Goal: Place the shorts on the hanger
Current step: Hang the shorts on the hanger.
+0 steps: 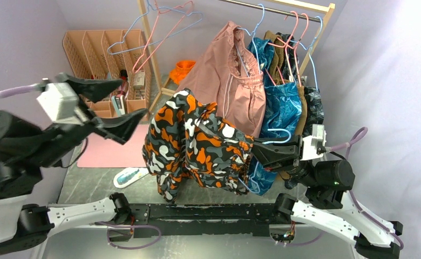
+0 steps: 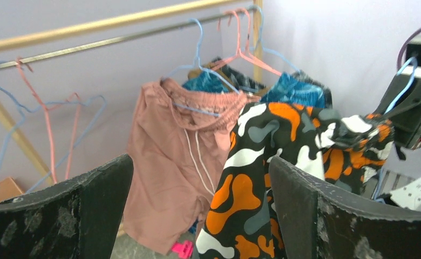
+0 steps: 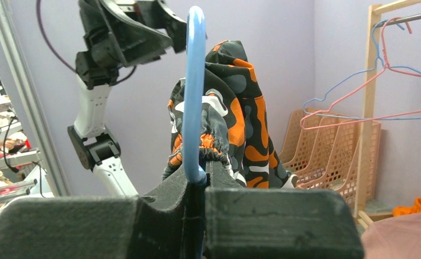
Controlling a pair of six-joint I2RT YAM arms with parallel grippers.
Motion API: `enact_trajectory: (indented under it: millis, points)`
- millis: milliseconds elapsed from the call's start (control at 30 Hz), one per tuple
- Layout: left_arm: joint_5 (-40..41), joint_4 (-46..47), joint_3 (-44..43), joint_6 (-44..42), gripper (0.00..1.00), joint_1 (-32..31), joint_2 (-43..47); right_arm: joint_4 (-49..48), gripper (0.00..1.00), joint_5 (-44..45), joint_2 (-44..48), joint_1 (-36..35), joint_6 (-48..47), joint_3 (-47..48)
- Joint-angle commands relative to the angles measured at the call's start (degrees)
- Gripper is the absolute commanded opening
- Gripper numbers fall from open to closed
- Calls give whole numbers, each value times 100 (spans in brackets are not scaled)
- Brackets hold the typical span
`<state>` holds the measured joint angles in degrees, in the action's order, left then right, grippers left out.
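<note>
The shorts (image 1: 197,145) in orange, black, white and grey blotch print hang draped over the light-blue hanger (image 3: 193,81), held up above the table. My right gripper (image 1: 256,147) is shut on the hanger's wire just below the hook, as the right wrist view (image 3: 203,174) shows, with the shorts (image 3: 240,118) bunched right behind the fingertips. My left gripper (image 1: 133,99) stands wide open to the left of the shorts, apart from them. In the left wrist view it (image 2: 200,162) holds nothing, and the shorts (image 2: 273,162) and hanger hook (image 2: 405,81) lie ahead.
Behind the shorts a wooden clothes rack (image 1: 305,6) carries a dusty-pink garment (image 1: 230,75), a blue leaf-print garment (image 1: 281,102) and spare pink and blue hangers (image 1: 160,27). A peach slotted organizer (image 1: 100,48) and a pink mat (image 1: 111,145) are at the back left.
</note>
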<state>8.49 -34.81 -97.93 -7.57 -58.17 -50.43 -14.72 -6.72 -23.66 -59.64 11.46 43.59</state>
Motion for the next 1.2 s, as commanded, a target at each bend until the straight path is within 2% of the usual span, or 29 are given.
enact_trajectory:
  millis: [0, 133, 233, 333, 467, 567, 800, 1000, 1167]
  points:
    - [-153, 48, -345, -120, 100, 32, 136, -89, 0, 251, 62, -13, -159, 44]
    - [-1472, -143, -710, -100, 100, 34, -391, -169, 0, 307, -45, -14, -203, -66]
    - [-2305, -814, -1167, -249, 99, 34, -1224, -98, 0, 304, -175, -15, -319, -69]
    - [-2531, -1065, -1280, -521, 99, 34, -1685, 78, 0, 364, -281, -13, -417, -53]
    - [-3022, -749, -993, -837, 100, 30, -1740, 323, 0, 373, -296, -13, -459, -59]
    - [-3424, -1013, -1080, -1145, 100, 34, -1959, 505, 0, 235, -351, -16, -473, -8]
    - [-3490, -1616, -949, -1575, 99, -100, -2300, 1145, 0, -17, -498, -15, -676, 270]
    - [-3348, -1797, -619, -1726, 90, -206, -2321, 1400, 0, -177, -600, -19, -758, 450]
    - [-3237, -1861, -533, -1734, 81, -275, -2328, 1225, 0, -292, -634, -17, -672, 404]
